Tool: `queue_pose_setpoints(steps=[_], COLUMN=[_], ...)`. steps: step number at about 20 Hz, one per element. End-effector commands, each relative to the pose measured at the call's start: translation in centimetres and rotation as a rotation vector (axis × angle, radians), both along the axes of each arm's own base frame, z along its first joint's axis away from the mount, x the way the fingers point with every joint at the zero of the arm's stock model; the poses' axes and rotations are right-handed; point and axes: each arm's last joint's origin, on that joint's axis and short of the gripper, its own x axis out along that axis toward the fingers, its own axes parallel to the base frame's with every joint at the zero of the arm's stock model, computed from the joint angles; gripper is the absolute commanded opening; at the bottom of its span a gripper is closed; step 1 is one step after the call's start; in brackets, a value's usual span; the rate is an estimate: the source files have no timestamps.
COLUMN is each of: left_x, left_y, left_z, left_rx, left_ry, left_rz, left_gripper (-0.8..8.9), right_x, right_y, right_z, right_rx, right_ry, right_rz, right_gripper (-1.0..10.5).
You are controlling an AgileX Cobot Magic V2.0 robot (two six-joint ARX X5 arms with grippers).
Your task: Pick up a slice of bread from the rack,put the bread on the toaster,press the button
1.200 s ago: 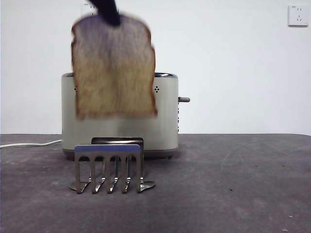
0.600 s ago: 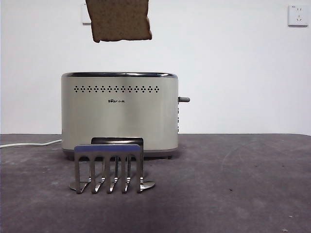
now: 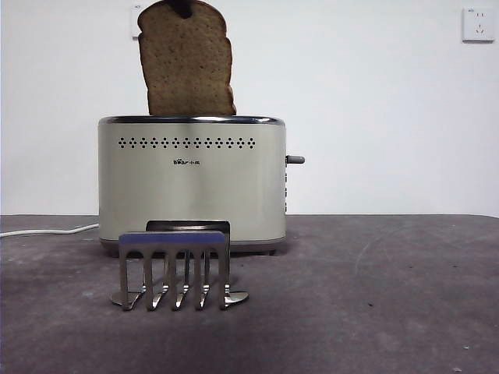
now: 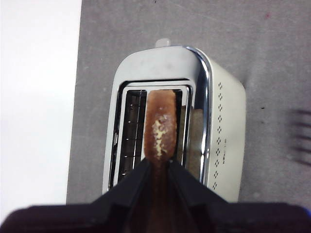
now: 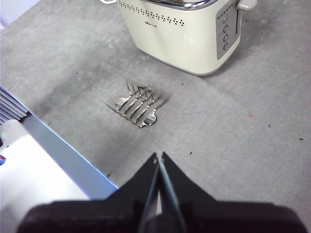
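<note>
Front view barely shows the left end effector (image 3: pixel 182 8), just a dark tip cut off by the top edge where it pinches the slice of bread (image 3: pixel 187 62). The bread's bottom edge sits behind the toaster (image 3: pixel 191 183) rim, so can't tell how deep it's in. From the left wrist, the slice's top crust is partly hidden between the jaws, and the rack (image 4: pixel 302 138) is a blurry smear clipped at the edge. Right wrist view crops the toaster's top off, and the button (image 5: pixel 246 4) is half out of frame.

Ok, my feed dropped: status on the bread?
Left end effector shut on slice of bread, over toaster slot. Right end effector shut, waiting. Nothing blocking.
</note>
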Motion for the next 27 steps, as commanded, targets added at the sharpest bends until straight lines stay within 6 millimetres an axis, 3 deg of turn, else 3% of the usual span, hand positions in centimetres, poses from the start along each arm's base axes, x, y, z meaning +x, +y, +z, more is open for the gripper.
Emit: queue_pose_setpoints(steps=[1, 6, 17, 18, 22, 27], left_x=[0.7, 1.9, 6.2, 6.6, 7.4, 7.6], left_y=[0.2, 0.4, -0.1, -0.1, 0.1, 0.2], left_z=[-0.4, -1.5, -6.2, -6.5, -6.5, -6.1], left_rx=[-0.006, -0.02, -0.038, -0.049, -0.092, -0.167], left_ry=[0.01, 0.061, 0.203, 0.211, 0.186, 0.183], left_rz=[-0.007, -0.017, -0.009, 0.013, 0.057, 0.151], left_gripper=[-0.09, -0.09, 0.02, 0.24, 2.68, 2.92], right_x=[0.2, 0.7, 2.4, 2.7, 4.5, 7.4], right_y=[0.0, 0.1, 0.3, 0.3, 0.5, 0.8], right_z=[0.0, -0.2, -0.4, -0.5, -0.6, -0.6], right_rx=[-0.004, -0.006, -0.008, -0.008, -0.005, 0.034], right_ry=[-0.003, 0.018, 0.036, 0.038, 0.016, -0.02], right_rz=[0.008, 0.008, 0.008, 0.008, 0.007, -0.021], right_gripper=[-0.1, -0.1, -0.1, -0.1, -0.1, -0.1])
